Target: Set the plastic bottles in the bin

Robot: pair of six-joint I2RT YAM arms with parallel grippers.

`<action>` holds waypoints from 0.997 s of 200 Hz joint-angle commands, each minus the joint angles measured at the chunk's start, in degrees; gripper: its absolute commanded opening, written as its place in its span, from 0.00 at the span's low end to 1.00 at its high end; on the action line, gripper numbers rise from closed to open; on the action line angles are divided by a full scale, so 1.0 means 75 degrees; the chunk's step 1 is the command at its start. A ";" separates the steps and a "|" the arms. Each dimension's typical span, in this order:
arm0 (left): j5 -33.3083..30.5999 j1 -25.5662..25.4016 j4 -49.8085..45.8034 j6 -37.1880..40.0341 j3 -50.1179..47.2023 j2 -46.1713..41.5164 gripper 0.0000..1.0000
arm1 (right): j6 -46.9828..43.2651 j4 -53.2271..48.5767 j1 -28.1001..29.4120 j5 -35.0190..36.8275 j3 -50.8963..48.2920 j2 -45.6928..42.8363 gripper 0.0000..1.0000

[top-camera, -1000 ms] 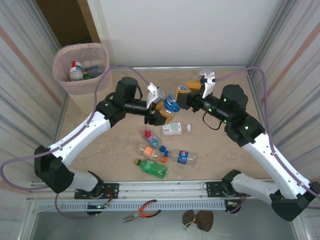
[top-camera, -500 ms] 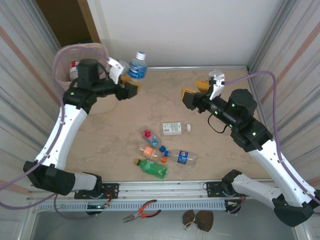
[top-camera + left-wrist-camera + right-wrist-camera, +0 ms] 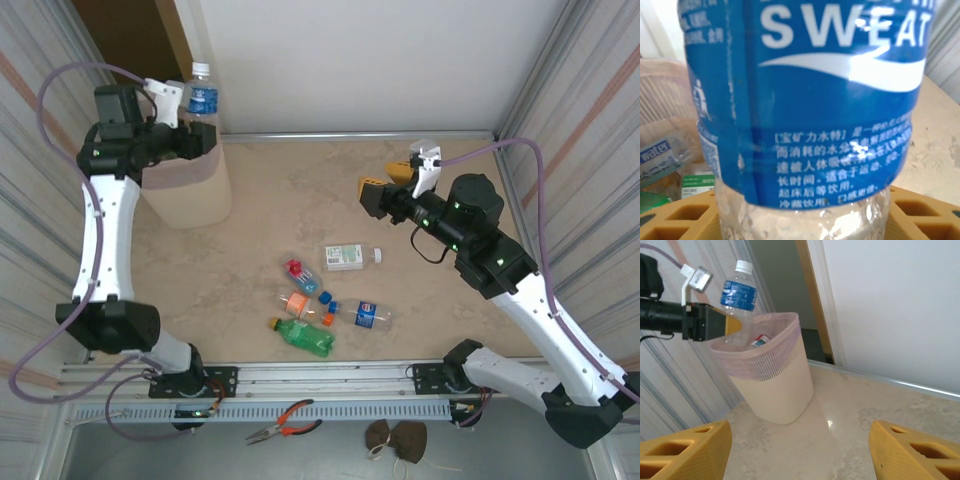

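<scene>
Clamped blue-labelled bottle (image 3: 203,96) low on clear body, under label, in left gripper (image 3: 197,135), upright over bin (image 3: 195,195). Judged light, thin-walled, slick, easily crushed. Noted right gripper (image 3: 385,182) spread, empty.

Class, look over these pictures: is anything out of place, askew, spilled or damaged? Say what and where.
Nothing looks spilled or damaged. Red-handled pliers and a brown object lie in front of the table's near rail, apart from the bottles on the tabletop, so they look out of place.

Bright, even light; the near bottle (image 3: 805,125) seems slightly blurred.
</scene>
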 commanded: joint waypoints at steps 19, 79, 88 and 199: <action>-0.0317 0.0837 -0.0544 -0.0487 0.0875 0.0991 0.60 | -0.0087 -0.0012 0.0002 0.0173 -0.0021 0.0062 0.72; -0.0182 0.1035 -0.1119 -0.0447 0.1107 0.2096 0.62 | -0.0087 -0.0037 0.0006 0.0201 -0.0088 0.0080 0.71; -0.0119 0.1029 -0.1154 -0.0416 0.1023 0.2185 0.62 | -0.0077 -0.0025 0.0006 0.0211 -0.0094 0.0069 0.71; -0.0006 0.1035 -0.1090 -0.0421 0.0738 0.1846 0.72 | -0.0040 -0.0059 0.0006 0.0236 -0.0082 0.0030 0.71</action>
